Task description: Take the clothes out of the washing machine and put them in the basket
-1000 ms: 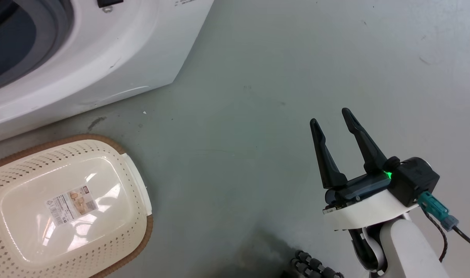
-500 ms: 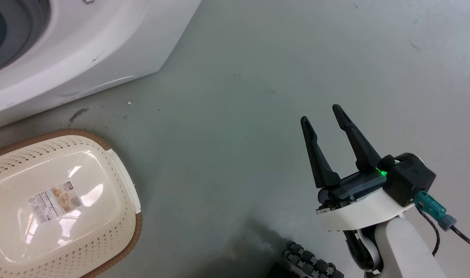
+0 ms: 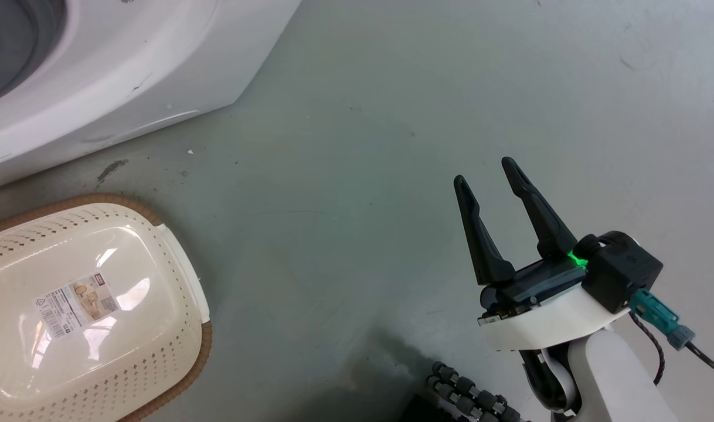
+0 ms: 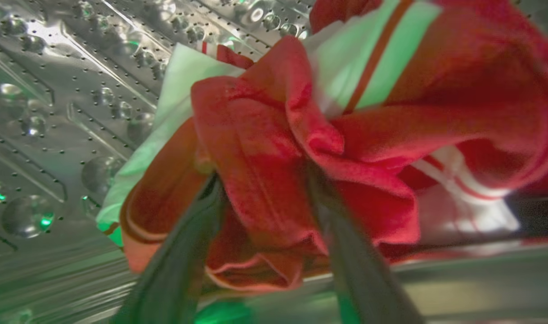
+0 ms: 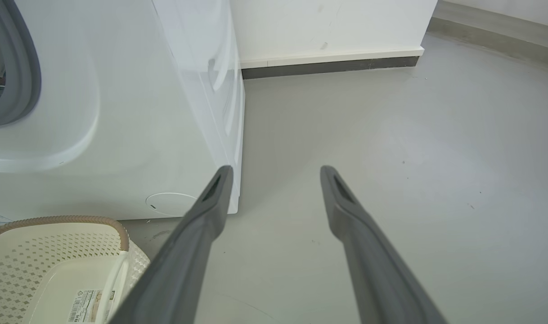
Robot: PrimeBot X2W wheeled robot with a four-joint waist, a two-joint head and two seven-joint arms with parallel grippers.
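My right hand [image 5: 276,171] hangs with fingers spread above the grey floor [image 5: 413,148]. The washing machine [image 5: 134,117] stands left, the basket [image 5: 58,220] before it.

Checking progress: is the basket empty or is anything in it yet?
Empty, as far as shown: the basket has a bare bottom, its paper label uncovered, no fabric inside; its left end is cut off.

- Right tool [image 3: 483,171]: fingers spread wide, nothing between them, pointing up and slightly left in the head view, pale forearm [image 3: 618,381] below.
- Left tool [image 4: 262,180]: fingers straddle a fold of the clothes [image 4: 436,90], tips buried; grip unclear.
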